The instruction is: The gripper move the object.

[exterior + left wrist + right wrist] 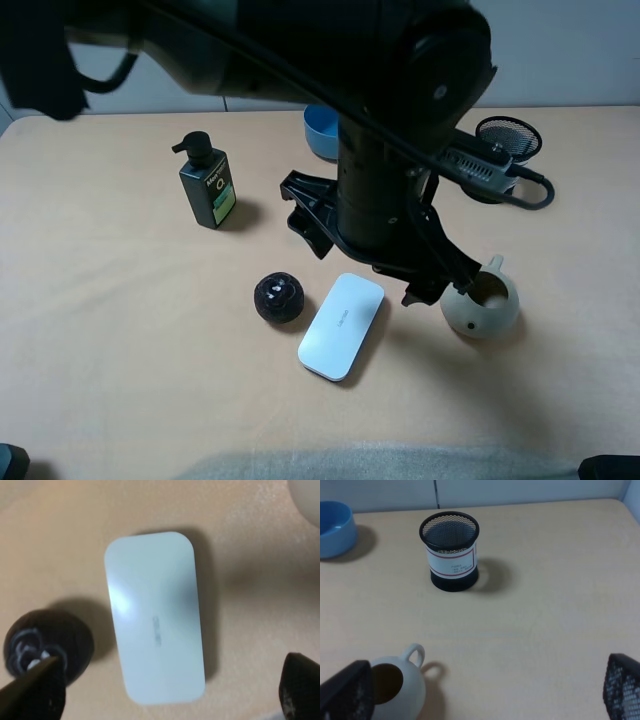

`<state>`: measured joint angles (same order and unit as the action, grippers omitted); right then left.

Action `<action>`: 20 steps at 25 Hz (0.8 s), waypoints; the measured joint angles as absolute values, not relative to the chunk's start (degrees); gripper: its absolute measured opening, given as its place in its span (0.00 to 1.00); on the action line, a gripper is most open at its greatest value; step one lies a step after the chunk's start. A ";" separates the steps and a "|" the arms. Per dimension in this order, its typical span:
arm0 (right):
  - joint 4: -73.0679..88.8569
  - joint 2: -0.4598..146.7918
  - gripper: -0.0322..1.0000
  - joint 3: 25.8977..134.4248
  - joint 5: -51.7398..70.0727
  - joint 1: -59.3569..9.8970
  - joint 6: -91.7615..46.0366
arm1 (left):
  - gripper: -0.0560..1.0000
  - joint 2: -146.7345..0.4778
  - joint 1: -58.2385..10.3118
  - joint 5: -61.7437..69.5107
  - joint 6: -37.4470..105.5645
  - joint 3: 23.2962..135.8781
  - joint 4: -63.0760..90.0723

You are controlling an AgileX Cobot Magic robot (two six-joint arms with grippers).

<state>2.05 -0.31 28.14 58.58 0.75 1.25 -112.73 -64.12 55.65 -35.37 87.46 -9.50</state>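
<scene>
Looming closest to my overhead camera is the bulky black left arm (385,150), which blocks much of the tabletop (110,330). Its hand (170,692) hangs above the white slab (342,325), fingers apart on either side of it and touching nothing. From the left wrist camera I see one fingertip (37,690) over the black ball (279,297) and the other past the slab's far edge. The slab lies flat between the ball and the cream jug (482,303), just beside the ball. I judge the move hardly started: the hand is lined up, but lowering, closing and carrying remain. My right hand (485,692) is spread wide and empty near the jug, facing the mesh cup (450,550). A pump bottle (206,183) stands well apart.
</scene>
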 joint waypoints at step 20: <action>2.05 -0.31 0.70 28.14 58.64 0.75 1.25 | 0.92 -89.86 -58.14 66.43 -24.69 87.52 -9.24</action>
